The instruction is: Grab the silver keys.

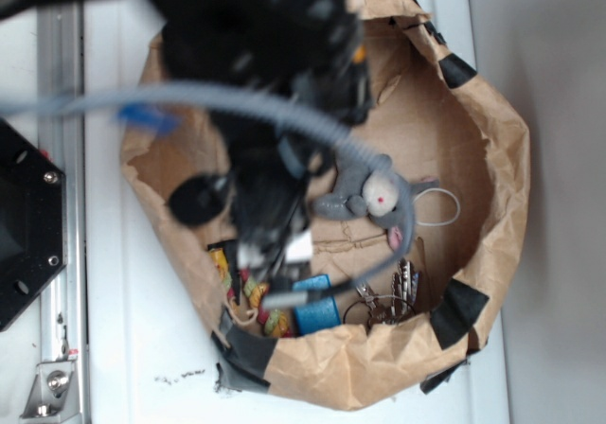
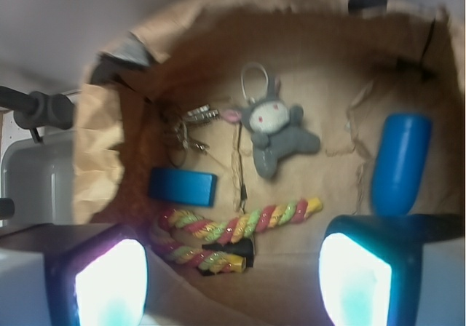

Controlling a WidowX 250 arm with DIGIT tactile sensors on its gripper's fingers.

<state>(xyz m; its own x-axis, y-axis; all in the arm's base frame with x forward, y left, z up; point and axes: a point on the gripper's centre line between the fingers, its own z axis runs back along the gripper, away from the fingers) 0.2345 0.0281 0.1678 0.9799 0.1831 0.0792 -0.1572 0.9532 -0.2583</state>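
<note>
Wrist view, left to right, inside the brown paper bag [image 2: 102,158]: one bunch of silver keys [image 2: 188,128] by the left wall, one blue block [image 2: 183,186] below it, one twisted rope toy [image 2: 240,224], one grey plush mouse [image 2: 273,126], one blue cylinder [image 2: 399,162]. Gripper [image 2: 233,275] spread wide, empty.

A robot test bench in a lab or workshop, not a home; the white surface [image 1: 142,348] carries a metal rail [image 1: 59,159] with a bolted bracket [image 1: 52,386] along one edge, beside a black screwed mounting plate [image 1: 24,225]; a makeshift brown paper bin [image 1: 492,159], its rim patched with black tape [image 1: 459,310], holds odd trial things: a grey plush mouse [image 1: 374,197], a blue block [image 1: 317,303], a coloured rope [image 2: 240,224]; a grey cable [image 1: 265,107] trails from the black arm [image 1: 256,55].
</note>
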